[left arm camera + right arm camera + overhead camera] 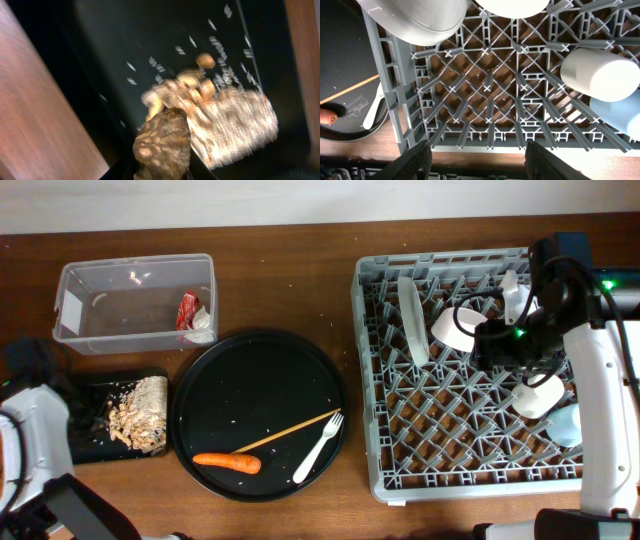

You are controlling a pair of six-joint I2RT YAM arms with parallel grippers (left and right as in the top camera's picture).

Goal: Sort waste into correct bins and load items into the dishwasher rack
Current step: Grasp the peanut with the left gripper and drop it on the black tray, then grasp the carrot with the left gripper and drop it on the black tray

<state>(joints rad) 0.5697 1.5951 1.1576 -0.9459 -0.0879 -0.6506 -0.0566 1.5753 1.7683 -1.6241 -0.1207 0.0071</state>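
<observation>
The clear tub (120,300) holds the red wrapper (188,307) and the white tissue (200,332). Beige food scraps (140,415) (235,125) lie in the shallow black tray (100,385). My left gripper (88,418) (162,170) is over that tray, shut on a brown lump of food scrap (162,140). The carrot (228,462), chopstick (290,432) and fork (320,445) lie on the round tray. The rack (450,480) holds the plate (412,320), bowl (455,328), a white cup (540,395) and a blue cup (568,425). My right gripper (490,340) (477,160) is open and empty above the rack.
The large round black tray (260,370) sits between the bins and the rack. In the right wrist view the rack grid (490,100) fills the frame, with the fork (372,110), chopstick (350,87) and carrot tip (326,116) at left.
</observation>
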